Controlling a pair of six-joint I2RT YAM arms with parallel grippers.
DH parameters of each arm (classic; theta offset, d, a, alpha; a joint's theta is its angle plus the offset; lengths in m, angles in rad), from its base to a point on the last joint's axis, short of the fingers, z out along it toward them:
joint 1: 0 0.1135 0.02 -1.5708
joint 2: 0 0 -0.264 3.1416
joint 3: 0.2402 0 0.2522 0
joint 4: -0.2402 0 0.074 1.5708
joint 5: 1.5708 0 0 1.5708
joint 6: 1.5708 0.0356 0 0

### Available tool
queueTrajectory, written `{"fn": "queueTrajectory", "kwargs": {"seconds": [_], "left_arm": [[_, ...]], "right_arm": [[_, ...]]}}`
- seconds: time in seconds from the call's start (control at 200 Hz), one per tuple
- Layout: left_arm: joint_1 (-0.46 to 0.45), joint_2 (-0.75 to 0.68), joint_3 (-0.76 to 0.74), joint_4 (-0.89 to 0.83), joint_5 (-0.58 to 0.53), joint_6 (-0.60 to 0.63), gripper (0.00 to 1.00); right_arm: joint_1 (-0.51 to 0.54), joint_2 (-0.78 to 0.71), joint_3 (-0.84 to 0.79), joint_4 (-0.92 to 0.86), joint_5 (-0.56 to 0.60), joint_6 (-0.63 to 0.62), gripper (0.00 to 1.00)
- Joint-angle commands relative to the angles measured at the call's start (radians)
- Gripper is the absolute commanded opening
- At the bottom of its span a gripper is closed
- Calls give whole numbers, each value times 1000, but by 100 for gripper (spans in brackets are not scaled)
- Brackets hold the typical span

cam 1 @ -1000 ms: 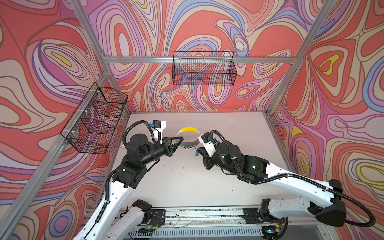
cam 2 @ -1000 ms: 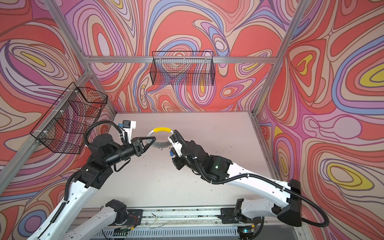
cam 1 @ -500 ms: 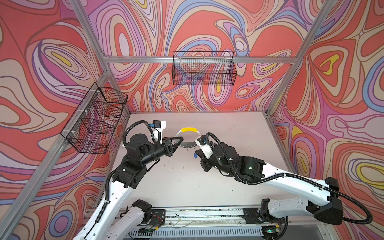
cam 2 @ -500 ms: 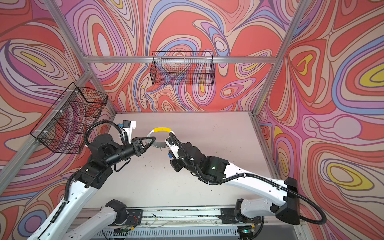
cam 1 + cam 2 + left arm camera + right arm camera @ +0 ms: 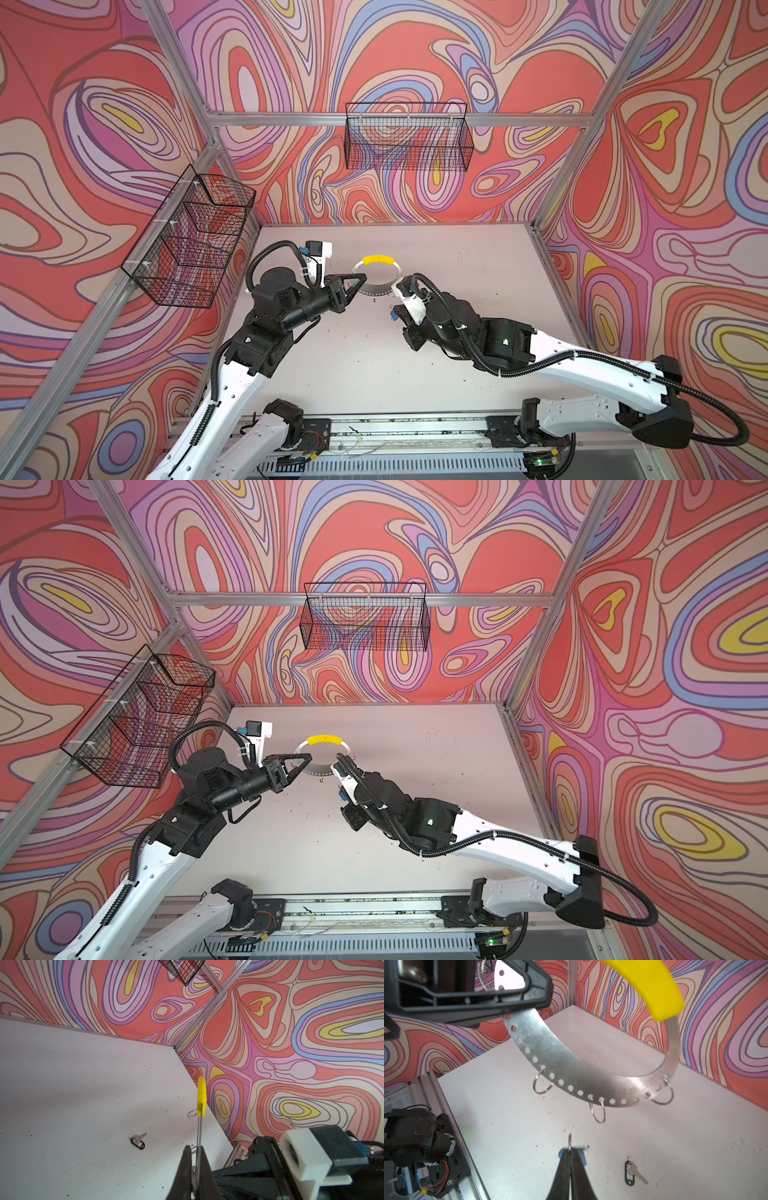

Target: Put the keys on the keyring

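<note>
The right arm has swung a little to the left since a second ago, while the left arm has stayed put. The left hand [image 5: 195,1150] is clamped on the keyring [image 5: 571,1072] and holds it on edge above the table [image 5: 675,1136], with the yellow sleeve [image 5: 377,259] on the far arc. Four wire loops [image 5: 598,1110] hang from its rim. The right hand [image 5: 569,1150] is closed tight on the blue key [image 5: 582,1157], just below one of the loops and not touching it. The black key [image 5: 633,1172] lies flat on the table near the right hand.
</note>
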Motion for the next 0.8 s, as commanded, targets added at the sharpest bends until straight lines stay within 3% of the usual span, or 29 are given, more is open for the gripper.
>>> {"fn": "queueTrajectory", "kwargs": {"seconds": [0.0,0.185,0.396,0.791], "left_arm": [[-3,3,21,2,-9,3,0],[-4,-3,13,7,-10,-8,0],[-4,-23,-4,6,-15,-5,0],[-3,-28,-21,33,11,3,0]], "right_arm": [[-12,-41,28,-19,-39,64,0],[-82,-55,43,13,-191,137,0],[-157,-23,43,51,-280,160,0],[-190,24,-20,55,-287,177,0]]}}
